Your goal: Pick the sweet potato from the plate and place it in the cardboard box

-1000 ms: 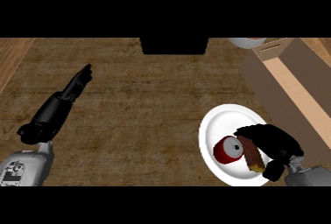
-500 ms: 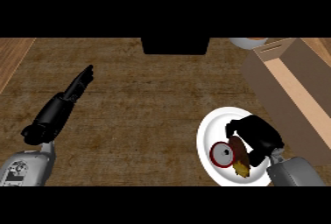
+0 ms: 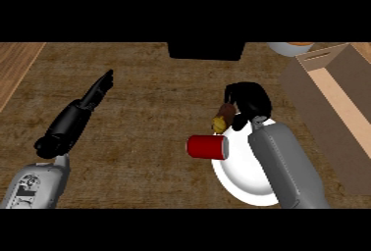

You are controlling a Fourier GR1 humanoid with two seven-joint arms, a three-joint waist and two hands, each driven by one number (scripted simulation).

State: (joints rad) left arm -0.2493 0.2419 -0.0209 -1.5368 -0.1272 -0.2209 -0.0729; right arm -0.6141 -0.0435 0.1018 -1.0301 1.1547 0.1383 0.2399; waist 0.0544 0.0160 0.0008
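The worktop (image 3: 152, 147) carried everything, and the box (image 3: 340, 108) stood along its right edge, open side up, so that we could drop something in from above. The plate (image 3: 246, 179) lay near the front edge, left of the box. A red can (image 3: 208, 146) lay on its side at the plate's left rim, touching it.

Our right hand (image 3: 249, 99) hung above the plate's far rim, fingers curled round the potato (image 3: 225, 117), which showed brown and yellow under the palm, off the plate. We judged the pick done and the carry toward the box begun, though the hand was well short of it. Our left hand (image 3: 98, 90) rested over the left part of the worktop, fingers straight and pressed together, holding nothing.

Half a second before, the right hand had been low over the plate's middle, closing on the potato beside the can; since then it had lifted and moved away from the front edge. The left hand had not moved.
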